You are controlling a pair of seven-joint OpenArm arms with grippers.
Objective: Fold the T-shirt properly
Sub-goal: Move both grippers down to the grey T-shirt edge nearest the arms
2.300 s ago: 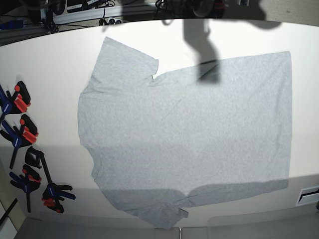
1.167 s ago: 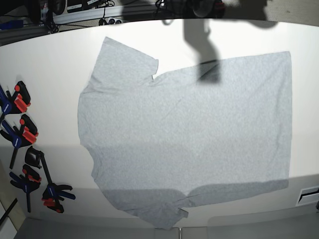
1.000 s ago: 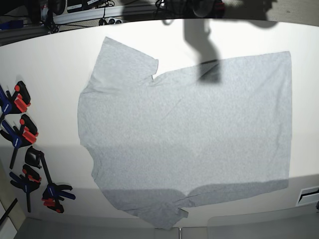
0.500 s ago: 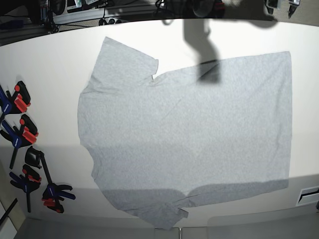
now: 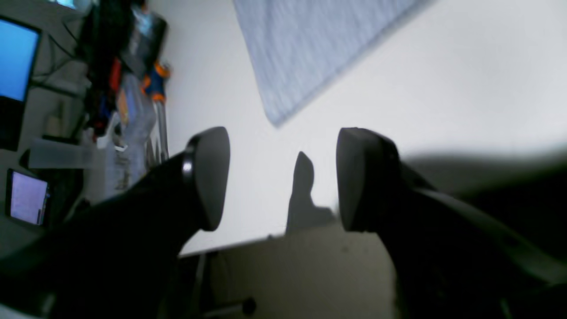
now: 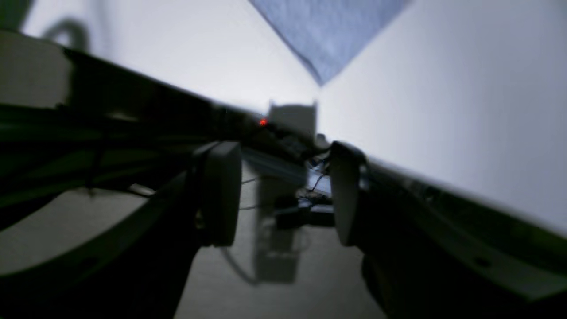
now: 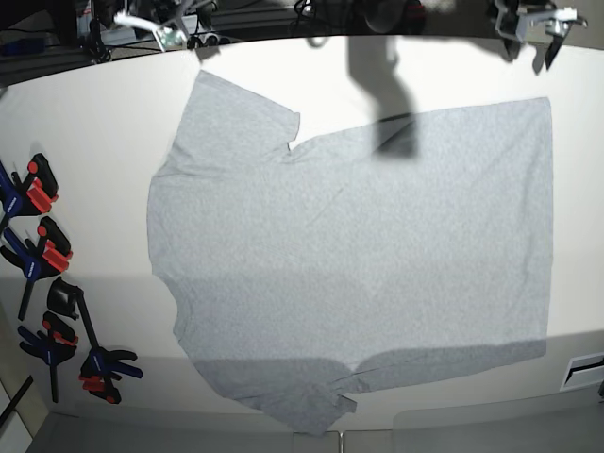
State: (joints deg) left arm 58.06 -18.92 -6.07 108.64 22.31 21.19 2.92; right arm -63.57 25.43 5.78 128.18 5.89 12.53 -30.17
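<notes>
One large light heather-grey short-sleeved T-shirt (image 7: 349, 255), plain side up, lies spread flat across the middle of a white matte table (image 7: 104, 132), neck end toward the base view's left, hem toward its right. One sleeve points to the far edge, the other to the near edge, where its tip is slightly turned over. Nothing lies on the cloth; a dark shadow crosses its far edge.

Hand clamps with black bodies and red-and-blue grips (image 7: 42, 255): a cluster at the table's left edge, about five, exact count unclear, well apart from the shirt.

Left gripper (image 5: 283, 177): one, jaws apart, empty, above the table's far edge near a shirt corner (image 5: 277, 119). In the base view it shows at the top right (image 7: 538, 24).

Right gripper (image 6: 285, 192): one, jaws apart, empty, beyond the table edge, a sleeve tip (image 6: 321, 79) ahead of it. In the base view it shows at the top left (image 7: 170, 33).

Room: dim background with cables, blurred equipment and two lit screens (image 5: 17, 62) beyond the table.
</notes>
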